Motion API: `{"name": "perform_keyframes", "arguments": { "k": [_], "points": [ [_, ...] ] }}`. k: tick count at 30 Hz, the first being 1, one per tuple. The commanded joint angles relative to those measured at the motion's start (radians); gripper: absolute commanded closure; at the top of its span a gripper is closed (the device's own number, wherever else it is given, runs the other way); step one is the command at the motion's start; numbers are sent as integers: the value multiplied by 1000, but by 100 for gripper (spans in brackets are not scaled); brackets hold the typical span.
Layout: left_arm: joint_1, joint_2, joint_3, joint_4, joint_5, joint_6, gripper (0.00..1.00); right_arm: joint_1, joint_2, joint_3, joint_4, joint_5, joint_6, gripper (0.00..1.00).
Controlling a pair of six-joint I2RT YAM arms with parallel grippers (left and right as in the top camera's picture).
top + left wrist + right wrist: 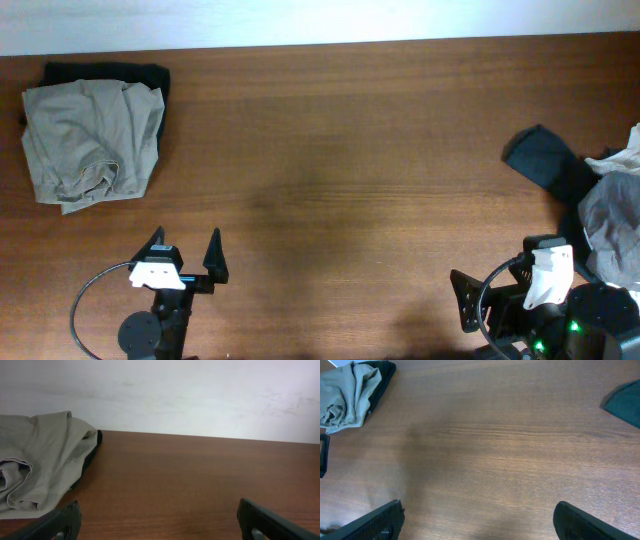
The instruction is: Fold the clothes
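Khaki-olive shorts (pixel 92 140) lie roughly folded at the wooden table's (pixel 350 150) far left, atop a black garment (pixel 105 72). A dark teal garment (pixel 540 155) and grey-white cloth (pixel 615 215) are heaped at the right edge. The left gripper (pixel 186 245) and right gripper (pixel 479 522) sit with jaws spread, apart from the fabric.

Soft, even light covers the wooden table (pixel 380 120). Overhead, 1 faint darker patch (pixel 290 195) lies mid-table, and the pale strip (pixel 320 20) along the top edge is washed out. The khaki shorts (pixel 90 140) show gentle shading in their folds. From the left wrist the wall (pixel 200 395) looks bright and hazy, while the fingers (pixel 60 522) of the left gripper (pixel 159 510) are dark and blurred. The right wrist view shows a mild sheen on the wood grain.
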Motion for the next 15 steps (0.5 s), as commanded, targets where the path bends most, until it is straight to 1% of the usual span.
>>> {"name": "perform_keyframes", "arguments": {
  "k": [1, 5, 6, 9, 10, 11, 14, 15],
  "points": [
    [-4, -10, -10, 6, -10, -9, 1, 3, -8, -1, -3, 41, 5, 1],
    [-4, -10, -10, 6, -10, -9, 1, 3, -8, -2, 18, 66, 2, 1],
    [-4, -10, -10, 6, -10, -9, 1, 3, -8, -7, 27, 79, -23, 1],
    [-4, -10, -10, 6, -10, -9, 1, 3, -8, -57, 106, 85, -209, 1],
    [-4, -10, -10, 6, -10, -9, 1, 3, -8, -105, 160, 85, -282, 1],
    [-4, -10, -10, 6, -10, -9, 1, 3, -8, -140, 198, 85, -317, 1],
    [-4, -10, -10, 6, -10, -9, 1, -3, -20, -254, 328, 84, -388, 2],
    [-4, -10, -10, 6, -10, -9, 1, -27, -53, -349, 435, 83, -389, 1]
  ]
}}
